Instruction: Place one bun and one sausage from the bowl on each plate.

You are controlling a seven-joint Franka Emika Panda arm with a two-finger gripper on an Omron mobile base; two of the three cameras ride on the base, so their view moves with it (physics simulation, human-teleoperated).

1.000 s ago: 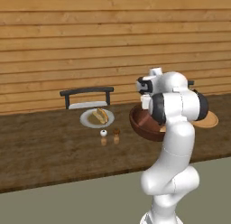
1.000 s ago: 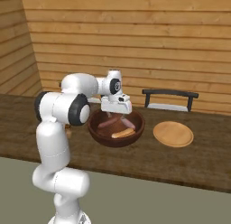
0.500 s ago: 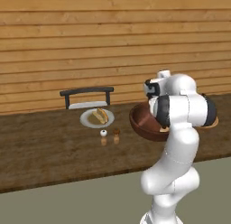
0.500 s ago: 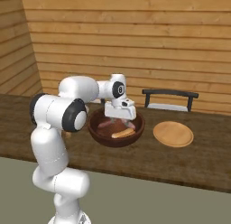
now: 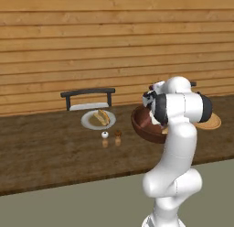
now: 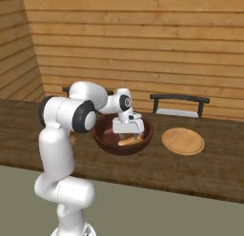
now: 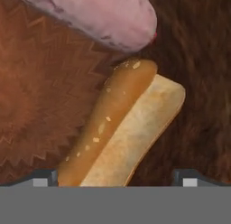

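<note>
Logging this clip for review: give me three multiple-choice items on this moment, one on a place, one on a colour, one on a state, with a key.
1. Where is the hand?
A. Over the bowl
B. Over the wooden plate
C. Beside the shakers

2. What colour is the empty plate?
A. Pale grey-white
B. Tan wood
C. Dark red-brown

3. What is on the grey plate?
A. Nothing
B. Only a shaker
C. A bun

Key:
1 A: the right base view shows the hand down inside the bowl's rim.
2 B: the bare plate right of the bowl is tan.
3 C: the left base view shows a bun lying on it; whether a sausage is with it is too small to tell.
</note>
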